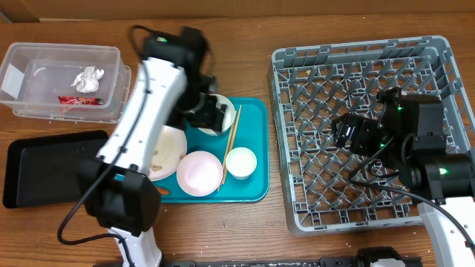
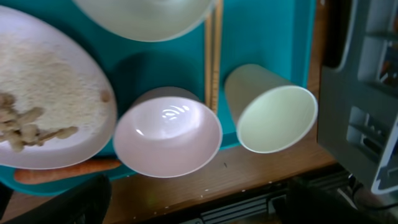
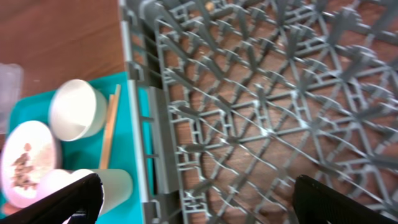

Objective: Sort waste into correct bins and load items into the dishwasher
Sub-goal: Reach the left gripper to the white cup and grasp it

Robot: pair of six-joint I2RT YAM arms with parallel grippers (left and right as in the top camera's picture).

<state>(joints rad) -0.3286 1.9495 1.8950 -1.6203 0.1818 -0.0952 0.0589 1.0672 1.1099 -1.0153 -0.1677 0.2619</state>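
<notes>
Though cropped, right pincer wide, seemingly empty.

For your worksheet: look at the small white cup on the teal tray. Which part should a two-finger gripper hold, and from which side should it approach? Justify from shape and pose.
Probably best: pinch the cup by its rim wall, one finger inside and one outside, coming down from above on the side facing the grey rack. It stands upright with its mouth open, and the chopsticks and a bowl sit close on the other side.
</notes>
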